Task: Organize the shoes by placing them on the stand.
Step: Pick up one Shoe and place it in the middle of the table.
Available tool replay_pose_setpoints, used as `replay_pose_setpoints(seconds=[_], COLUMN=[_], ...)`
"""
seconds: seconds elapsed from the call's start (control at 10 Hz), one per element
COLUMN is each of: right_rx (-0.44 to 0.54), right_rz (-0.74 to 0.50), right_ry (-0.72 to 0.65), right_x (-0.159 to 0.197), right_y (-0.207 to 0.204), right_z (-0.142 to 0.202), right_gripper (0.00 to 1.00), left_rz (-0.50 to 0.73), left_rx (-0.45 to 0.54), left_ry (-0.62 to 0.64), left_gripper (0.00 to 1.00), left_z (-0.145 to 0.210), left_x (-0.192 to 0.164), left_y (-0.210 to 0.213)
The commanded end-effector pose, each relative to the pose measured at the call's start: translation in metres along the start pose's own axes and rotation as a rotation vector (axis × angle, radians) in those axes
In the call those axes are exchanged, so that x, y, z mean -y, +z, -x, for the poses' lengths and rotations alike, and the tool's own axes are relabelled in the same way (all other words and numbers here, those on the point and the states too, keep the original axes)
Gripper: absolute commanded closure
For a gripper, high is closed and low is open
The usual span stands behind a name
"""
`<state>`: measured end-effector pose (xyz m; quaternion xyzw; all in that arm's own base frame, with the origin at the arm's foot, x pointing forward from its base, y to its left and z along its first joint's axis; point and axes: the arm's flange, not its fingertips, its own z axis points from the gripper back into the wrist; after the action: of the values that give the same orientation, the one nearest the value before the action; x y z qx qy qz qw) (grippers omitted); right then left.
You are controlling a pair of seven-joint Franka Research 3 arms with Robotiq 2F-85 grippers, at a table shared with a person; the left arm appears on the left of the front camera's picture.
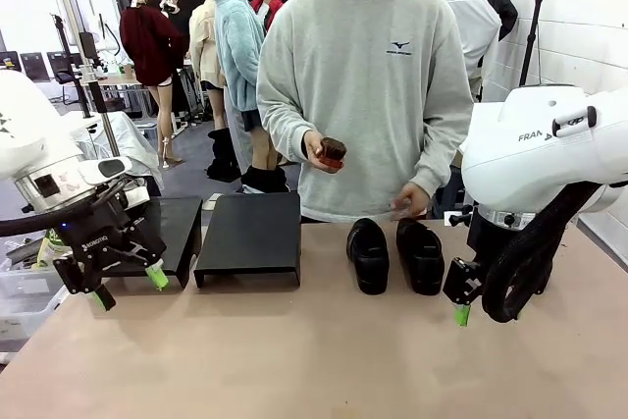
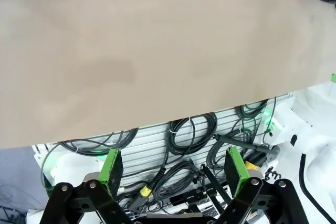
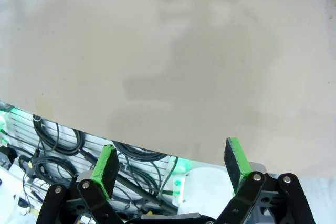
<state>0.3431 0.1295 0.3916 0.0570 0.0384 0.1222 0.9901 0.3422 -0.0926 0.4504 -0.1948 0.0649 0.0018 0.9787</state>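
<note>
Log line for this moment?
shoes: two on table, off stand | left gripper: open, empty | right gripper: open, empty

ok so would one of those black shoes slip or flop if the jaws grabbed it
The shoes look glossy, so the upper may slip in a pinch. They hold a rounded shape on the table, so probably fairly stiff, though the open collar might give. Sitting flat on their soles, they seem unlikely to roll or tip.

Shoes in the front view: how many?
2: left shoe and right shoe, side by side on the table, before the person; more may be hidden off-frame.
</note>
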Motion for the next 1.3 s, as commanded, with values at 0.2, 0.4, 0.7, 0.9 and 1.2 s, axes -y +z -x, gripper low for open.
replay_pose_setpoints(seconds=[0.2,0.4,0.7,0.9,1.2], right_rx=[-0.005,-0.005,0.000,0.005,0.046], right_rz=[0.001,0.001,0.000,0.020,0.016], right_ry=[0.014,0.014,0.000,-0.002,-0.031], right_x=[0.002,0.002,0.000,0.011,0.043], right_y=[-0.001,-0.001,0.000,0.008,0.028], right_z=[0.000,0.000,0.000,0.006,0.019], right_gripper=[0.00,0.00,0.00,0.00,0.00], left_rz=[-0.003,-0.003,-0.003,-0.003,-0.003], left_rx=[-0.019,-0.019,-0.019,-0.019,-0.019], left_ry=[-0.005,-0.005,-0.005,-0.005,-0.005], left_gripper=[0.00,0.00,0.00,0.00,0.00], left_z=[0.002,0.002,0.002,0.002,0.002], left_x=[0.002,0.002,0.002,0.002,0.002], left_y=[-0.003,-0.003,-0.003,-0.003,-0.003])
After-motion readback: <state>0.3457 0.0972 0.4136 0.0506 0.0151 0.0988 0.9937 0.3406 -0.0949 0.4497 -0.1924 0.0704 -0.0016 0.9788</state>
